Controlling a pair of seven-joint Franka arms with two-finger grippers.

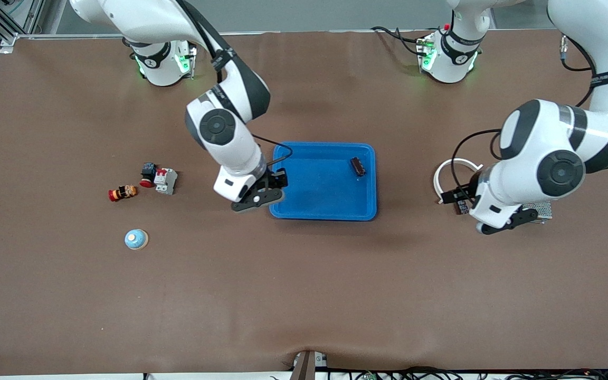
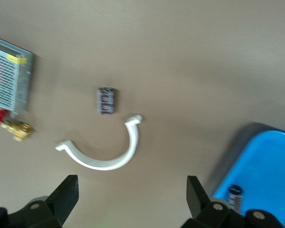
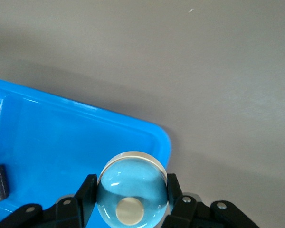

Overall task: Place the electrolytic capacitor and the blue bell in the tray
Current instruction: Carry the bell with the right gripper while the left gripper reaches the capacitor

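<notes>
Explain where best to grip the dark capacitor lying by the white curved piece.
Probably grip the capacitor across its cylindrical body at mid-length, coming from straight above: it lies on its side, so its long curved flanks are exposed and its ends are small.

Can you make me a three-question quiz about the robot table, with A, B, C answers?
1. Where is the white curved clip?
A. in the tray
B. on the table below the left gripper
C. in the right gripper

2. How many capacitors lie in the blue tray?
A. none
B. one
C. three

3. What is the right gripper doing?
A. hanging open and empty
B. gripping a red button
C. gripping a blue bell

Answers: 1 B, the clip lies on the brown table between the open fingers in the left wrist view. 2 B, one dark capacitor lies there. 3 C, the fingers clamp the bell over the tray's rim.
</notes>
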